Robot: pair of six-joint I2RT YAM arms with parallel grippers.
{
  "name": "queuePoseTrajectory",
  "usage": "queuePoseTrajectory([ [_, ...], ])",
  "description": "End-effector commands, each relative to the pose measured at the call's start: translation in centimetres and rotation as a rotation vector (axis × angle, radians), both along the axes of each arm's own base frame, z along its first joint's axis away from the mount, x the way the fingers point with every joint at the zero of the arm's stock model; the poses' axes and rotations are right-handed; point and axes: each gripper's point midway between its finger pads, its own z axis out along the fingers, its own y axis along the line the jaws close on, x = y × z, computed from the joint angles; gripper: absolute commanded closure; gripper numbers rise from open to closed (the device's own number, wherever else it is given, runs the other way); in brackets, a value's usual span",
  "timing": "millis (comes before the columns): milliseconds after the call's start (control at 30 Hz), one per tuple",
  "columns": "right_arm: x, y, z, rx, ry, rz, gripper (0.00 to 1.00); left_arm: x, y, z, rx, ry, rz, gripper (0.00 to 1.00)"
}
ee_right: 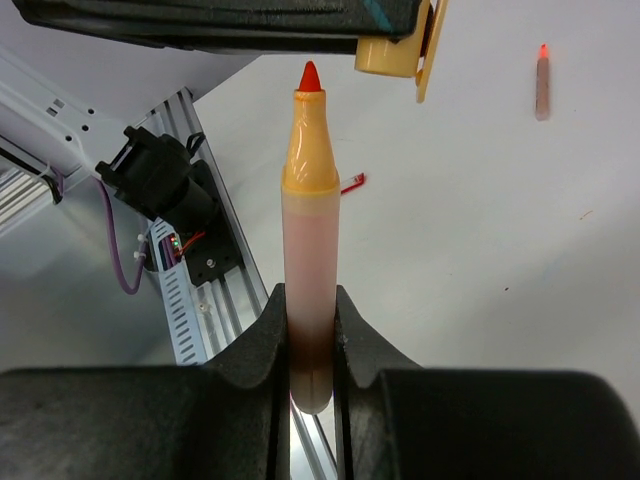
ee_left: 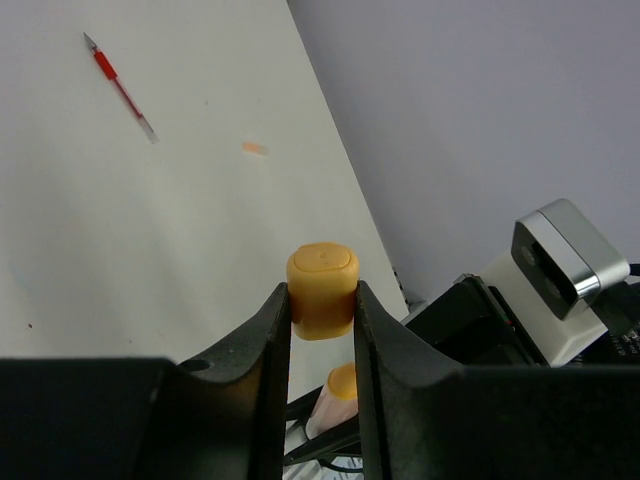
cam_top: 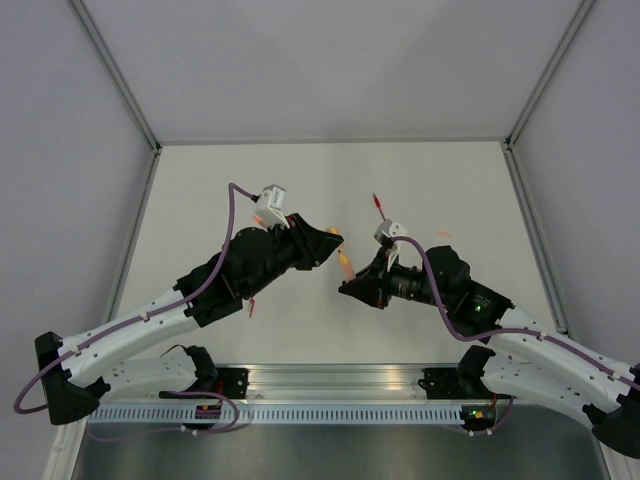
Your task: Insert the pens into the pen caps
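My left gripper (ee_left: 322, 297) is shut on a short orange pen cap (ee_left: 322, 290), held above the table; in the top view this gripper (cam_top: 333, 240) is at centre. My right gripper (ee_right: 310, 300) is shut on the orange-peach pen (ee_right: 310, 230), whose red tip points up toward the cap (ee_right: 392, 55). The tip is close beside the cap but outside it. In the top view the pen (cam_top: 346, 265) sits between the two grippers, with my right gripper (cam_top: 350, 283) below it. A slim red pen (ee_left: 120, 88) lies on the table, and it also shows in the top view (cam_top: 378, 204).
A small orange stub (ee_left: 255, 149) lies on the table near the red pen. A small red piece (ee_right: 352, 184) lies under the left arm. A pinkish stub with a red end (ee_right: 542, 85) lies farther off. The base rail (cam_top: 330, 385) runs along the near edge.
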Motion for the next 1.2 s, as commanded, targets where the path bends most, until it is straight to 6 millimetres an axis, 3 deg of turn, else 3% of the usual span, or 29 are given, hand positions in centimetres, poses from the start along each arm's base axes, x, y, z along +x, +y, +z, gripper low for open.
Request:
queuePoseTrajectory([
  [0, -0.6, 0.8, 1.4, 0.053, -0.021, 0.057, 1.00, -0.6, -0.2, 1.8, -0.086, -0.011, -0.017, 0.98],
  [333, -0.3, 0.7, 1.5, 0.055, -0.022, 0.033, 1.00, -1.1, -0.3, 1.4, -0.096, -0.003, -0.042, 0.98],
  [633, -0.5, 0.8, 1.4, 0.054, -0.014, 0.046, 1.00, -1.3, 0.3, 2.5, -0.122, -0.018, -0.037, 0.98],
  [1167, -0.7, 0.9, 1.3, 0.053, -0.010, 0.060, 1.00, -1.6, 0.3, 2.7, -0.135, -0.007, -0.044, 0.98],
])
